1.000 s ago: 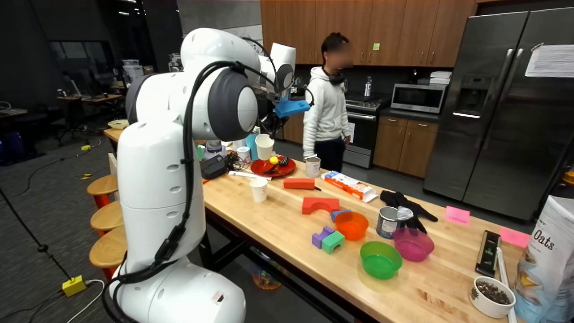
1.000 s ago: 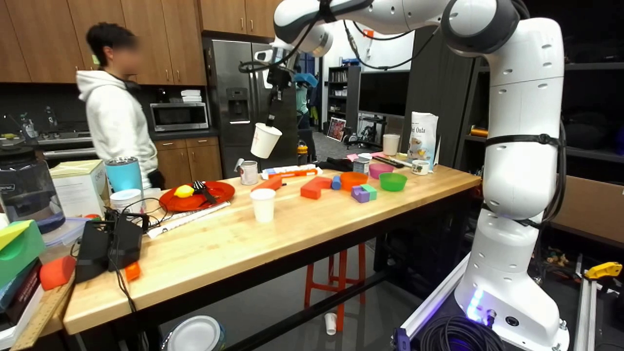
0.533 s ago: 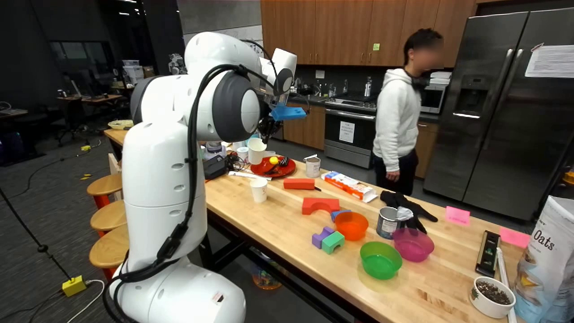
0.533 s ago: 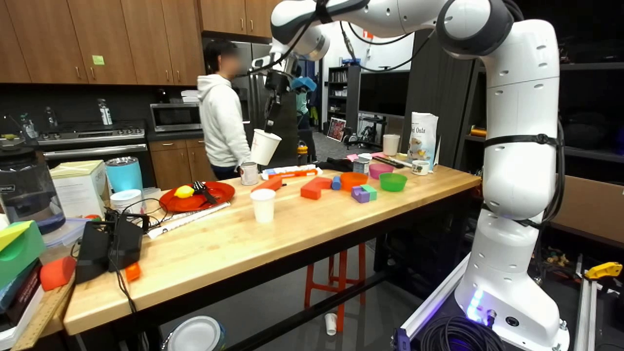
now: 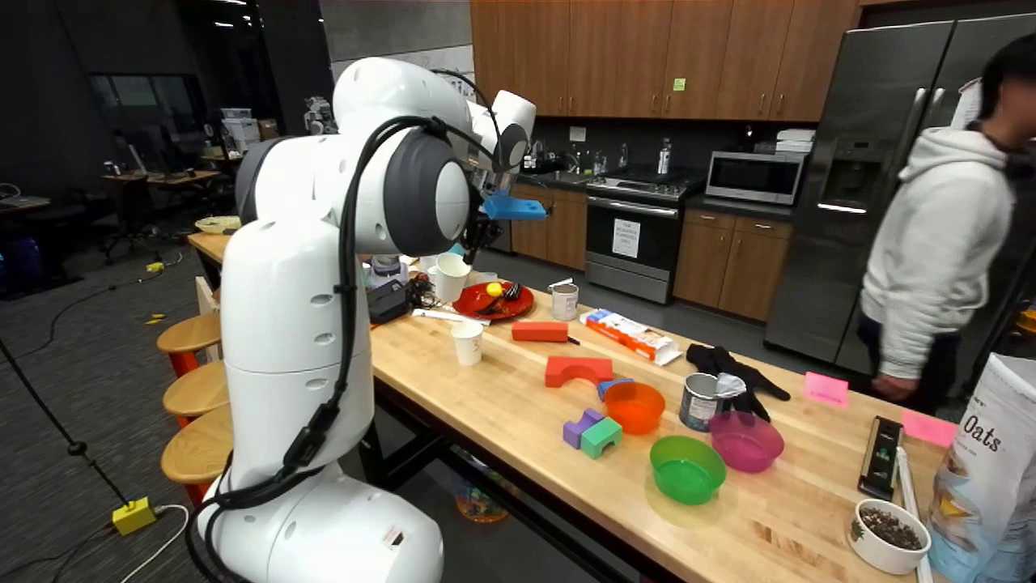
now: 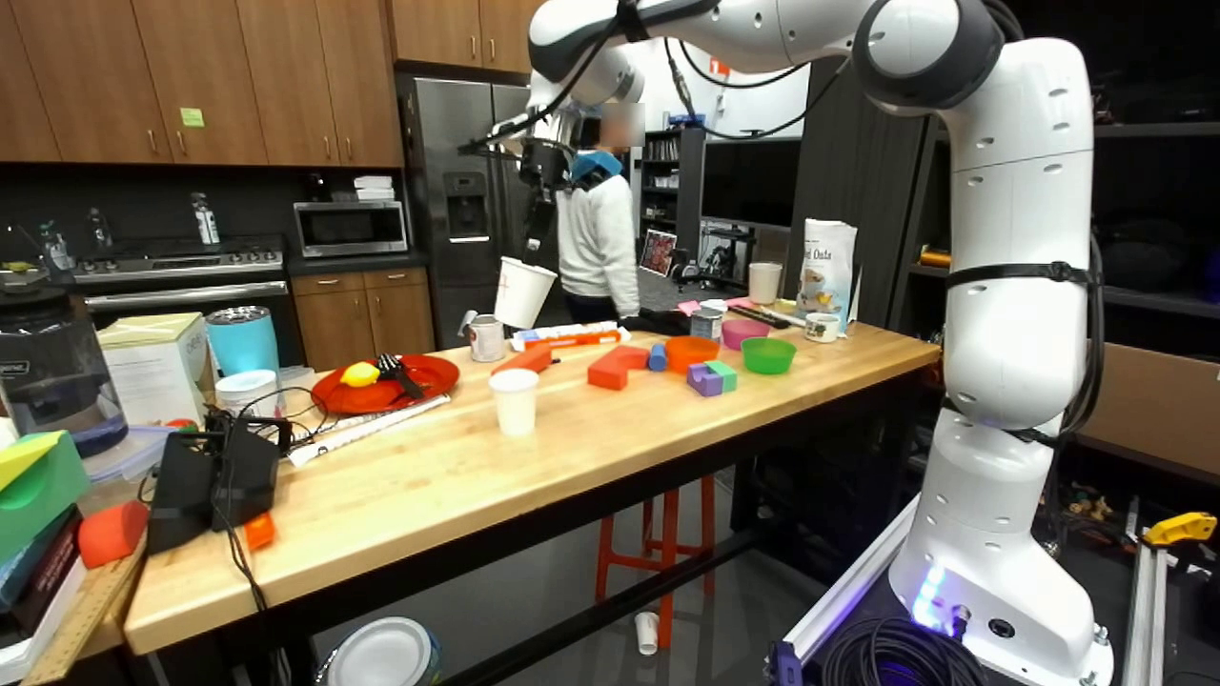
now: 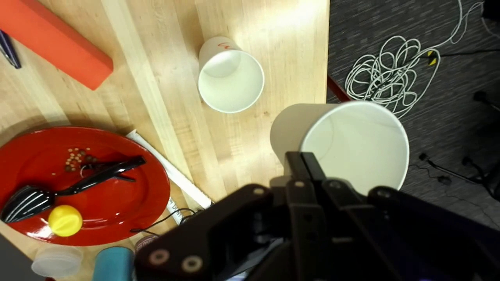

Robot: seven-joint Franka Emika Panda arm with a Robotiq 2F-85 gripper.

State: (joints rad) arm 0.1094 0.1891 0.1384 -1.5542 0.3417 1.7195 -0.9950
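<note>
Desk [image 7: 218, 156], pale wood: left two-thirds of the wrist view, its edge running down right of centre.

Red plate [image 7: 156, 183], one: lower left, on the desk; bears two smaller items, listed below.

Paper cup [image 7: 351, 144], white, one: right of centre in the wrist view, mouth facing me; in both exterior views it hangs tilted, clear of the desk. My fingers [image 7: 295, 168] are pressed nearly together and pinch its thin wall at the rim. Handling, in my judgement: an even, modest squeeze suits, since a paper rim could buckle; the cup hangs from one spot and may pivot, so slow, smooth turns are best.

Red block [image 7: 54, 39], one: upper left, lying on the desk.

Standing cup [image 7: 231, 81], white, red mark on its side: upper centre, upright, apart from the paper cup; I judge it wise to swing wide of it.

Black utensil [image 7: 91, 180]: lower left, on the plate.

Yellow piece [image 7: 65, 221]: beside the utensil, on the plate; kind uncertain.

Pen [image 7: 8, 49], dark: far upper left, partly cropped, near the block.
</note>
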